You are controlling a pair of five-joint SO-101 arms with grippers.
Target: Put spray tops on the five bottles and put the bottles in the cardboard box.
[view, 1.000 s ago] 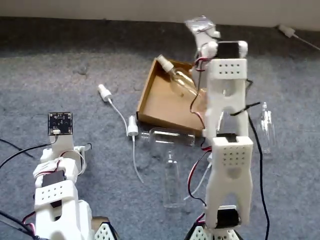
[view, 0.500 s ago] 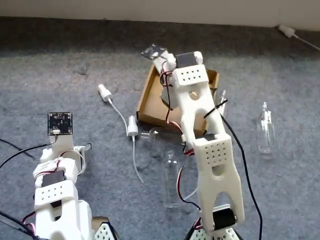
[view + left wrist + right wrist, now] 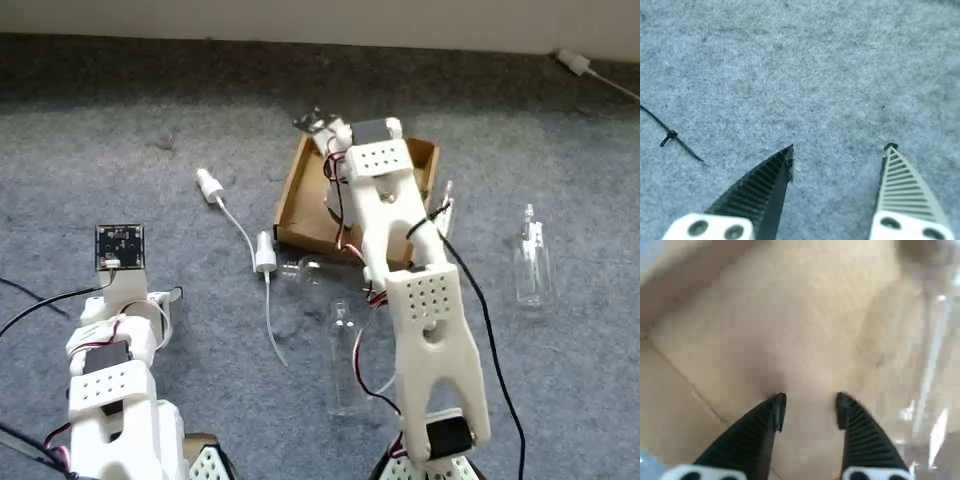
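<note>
cardboard box (image 3: pixel 300 210) is lying under my right gripper (image 3: pixel 810 400), which has just swung leftward across it, jaws narrowly apart, holding nothing. a glass bottle (image 3: pixel 930 365) is resting inside; other bottles (image 3: pixel 345 360) are waiting outside. my left gripper (image 3: pixel 839 147) is hovering wide over the tabletop (image 3: pixel 790 60).

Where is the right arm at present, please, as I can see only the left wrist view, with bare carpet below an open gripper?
Observer: The right arm reaches over the cardboard box. Its gripper is open above the box floor and holds nothing.
Operator: Thank you. Is any bottle in the box?
Observer: The clear glass of a bottle shows beside the gripper, apparently inside the box.
Operator: Are any spray tops loose?
Observer: A spray top and a second spray top, each with its tube, lie on the carpet beside the box.
</note>
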